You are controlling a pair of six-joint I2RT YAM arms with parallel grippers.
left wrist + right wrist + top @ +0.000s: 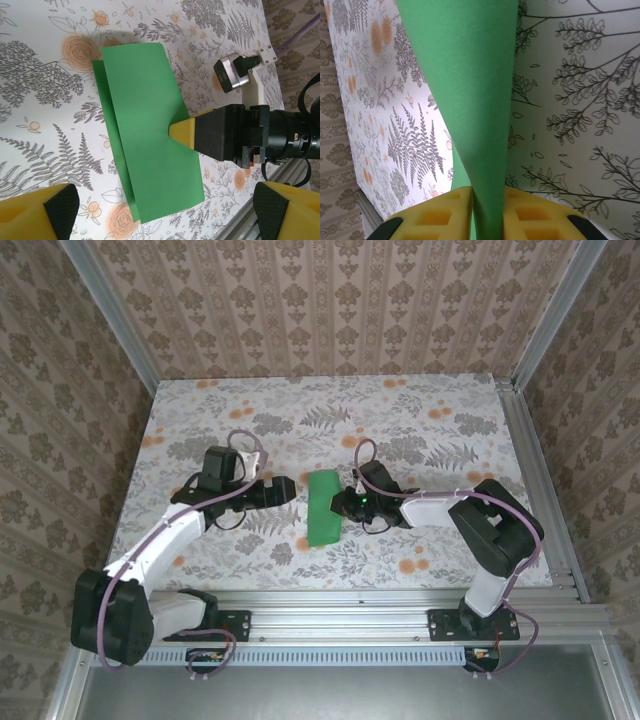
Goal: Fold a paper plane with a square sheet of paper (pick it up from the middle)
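Note:
The square sheet of paper (323, 508) is bright green and folded over on itself, lying on the floral table (200, 420) between the two arms. From the left wrist, the sheet of paper (145, 125) shows an upper layer offset from a lower strip along its left side. My right gripper (345, 503) is slightly open around the sheet's right edge at mid-length. Its yellow fingers (445, 212) stand on either side of the bowed paper (470, 75). My left gripper (285, 488) hangs open just left of the sheet, with its fingers (37, 215) wide apart and nothing between them.
Patterned walls enclose the table on three sides. An aluminium rail (380, 605) runs along the near edge by the arm bases. Bare tabletop lies beyond the sheet toward the back wall.

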